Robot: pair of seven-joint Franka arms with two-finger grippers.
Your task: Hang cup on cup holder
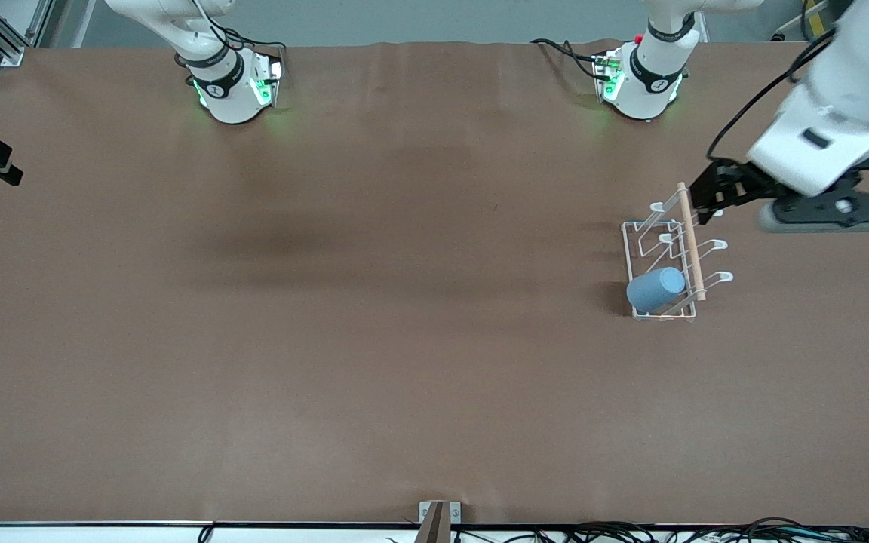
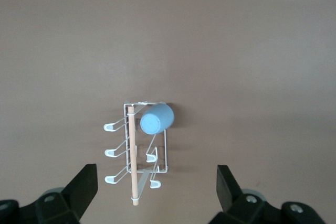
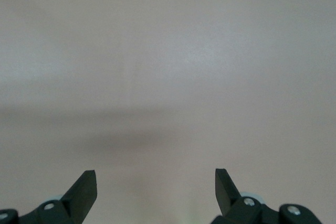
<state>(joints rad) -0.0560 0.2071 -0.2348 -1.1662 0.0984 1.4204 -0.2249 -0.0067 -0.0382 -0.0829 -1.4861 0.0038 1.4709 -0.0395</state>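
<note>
The left gripper (image 2: 155, 190) hangs in the air with its fingers (image 2: 81, 187) spread wide and nothing between them, over the table (image 1: 374, 302) at the cup holder's end that lies farther from the front camera. In the front view it shows as a black claw (image 1: 713, 197) just beside the wooden rod (image 1: 690, 241). The right gripper (image 3: 156, 190) is also wide apart and empty, over bare brown table; its arm waits.

The cup holder (image 2: 137, 148) stands on the table toward the left arm's end. The cup (image 2: 156, 119), light blue, sits tilted on a prong at the holder's end nearer the front camera (image 1: 655, 289), its closed bottom pointing up and outward.
</note>
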